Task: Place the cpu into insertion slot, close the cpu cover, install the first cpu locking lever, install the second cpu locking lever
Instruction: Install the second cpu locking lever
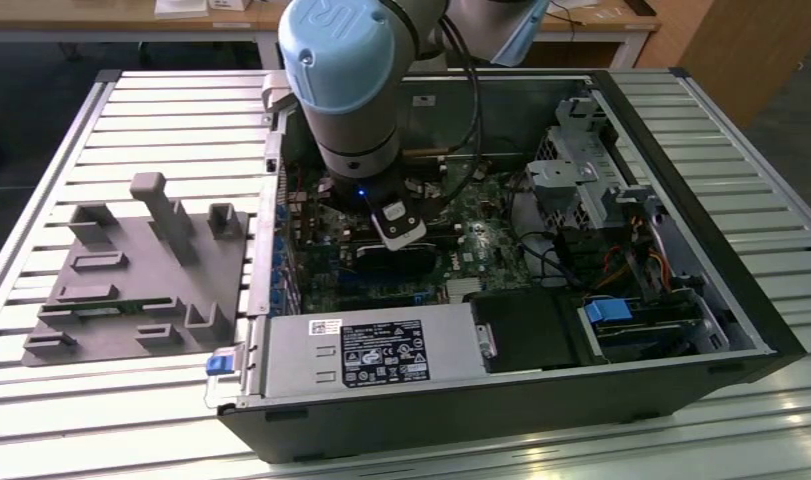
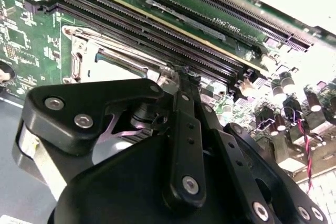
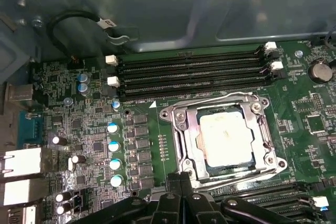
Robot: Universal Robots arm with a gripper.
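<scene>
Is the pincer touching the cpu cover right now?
Cannot tell. In the first wrist view the pincer meets the cpu cover at its edge, but contact or a gap isn't plain.

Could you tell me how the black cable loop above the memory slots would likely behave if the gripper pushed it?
The cable probably flexes and springs back, since it arcs freely off the board. It looks light, and one end seems plugged in, so it should swing rather than slide away.

One cpu [image 3: 227, 138] is sitting under one cpu cover [image 3: 265, 132]; four black memory slots [image 3: 189, 72] are lying beside it; four blue-topped capacitors [image 3: 113, 153] are standing in a row.
</scene>
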